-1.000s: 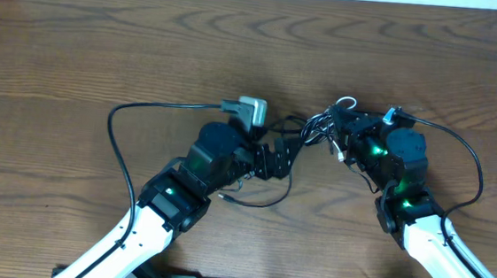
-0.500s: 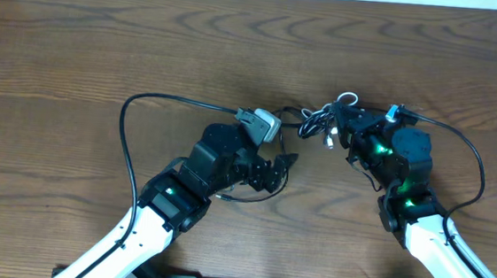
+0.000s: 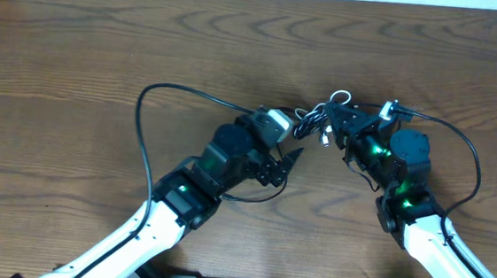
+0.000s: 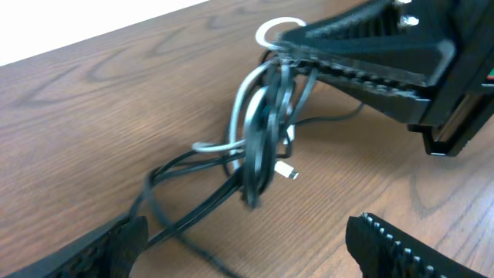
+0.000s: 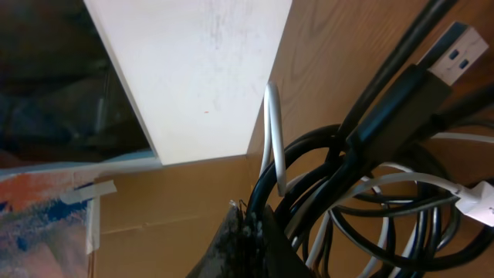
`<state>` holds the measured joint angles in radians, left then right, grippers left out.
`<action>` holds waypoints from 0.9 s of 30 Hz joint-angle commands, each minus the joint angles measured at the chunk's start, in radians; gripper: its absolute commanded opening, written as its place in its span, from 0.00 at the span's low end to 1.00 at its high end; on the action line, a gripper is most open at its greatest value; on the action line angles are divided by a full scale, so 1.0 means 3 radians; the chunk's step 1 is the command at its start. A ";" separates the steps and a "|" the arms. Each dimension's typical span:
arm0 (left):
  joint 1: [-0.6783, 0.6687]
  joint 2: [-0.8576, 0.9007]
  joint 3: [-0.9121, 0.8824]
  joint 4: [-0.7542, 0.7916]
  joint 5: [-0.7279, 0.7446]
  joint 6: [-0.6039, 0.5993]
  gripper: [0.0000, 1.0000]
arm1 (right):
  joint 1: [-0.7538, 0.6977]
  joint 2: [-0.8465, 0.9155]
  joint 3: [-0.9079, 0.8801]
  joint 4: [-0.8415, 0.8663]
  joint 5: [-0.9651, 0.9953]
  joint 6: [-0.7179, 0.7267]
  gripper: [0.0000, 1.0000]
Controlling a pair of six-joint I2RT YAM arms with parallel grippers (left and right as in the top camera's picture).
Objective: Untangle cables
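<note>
Wooden table (image 3: 60, 44) — cables (image 3: 308, 123) on it

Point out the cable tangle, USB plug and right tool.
cable tangle (image 4: 258, 147): left wrist view, middle of the hanging loops.
USB plug (image 5: 454, 45): right wrist view, metal end.
right tool (image 4: 293, 48): left wrist view, shut fingertips.

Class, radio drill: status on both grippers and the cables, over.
Right gripper shut on the cables, tangle hanging. Left gripper open, empty, short of the tangle. Nothing in the way.
</note>
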<state>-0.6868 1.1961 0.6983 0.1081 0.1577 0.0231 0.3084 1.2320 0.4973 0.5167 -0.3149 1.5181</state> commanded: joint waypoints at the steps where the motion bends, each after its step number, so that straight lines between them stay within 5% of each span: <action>1: -0.0067 0.0219 0.0070 0.0116 -0.0032 0.0184 0.86 | 0.0074 -0.0004 0.0034 0.0039 0.0070 -0.0065 0.02; 27: -0.0187 0.0619 0.0070 0.0710 -0.0045 0.0186 0.48 | 0.0092 -0.0004 0.0034 0.0112 0.0029 -0.0064 0.02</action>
<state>-0.7414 1.3773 0.6983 0.3122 0.1501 0.0753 0.3298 1.2331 0.4973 0.5388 -0.2985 1.5127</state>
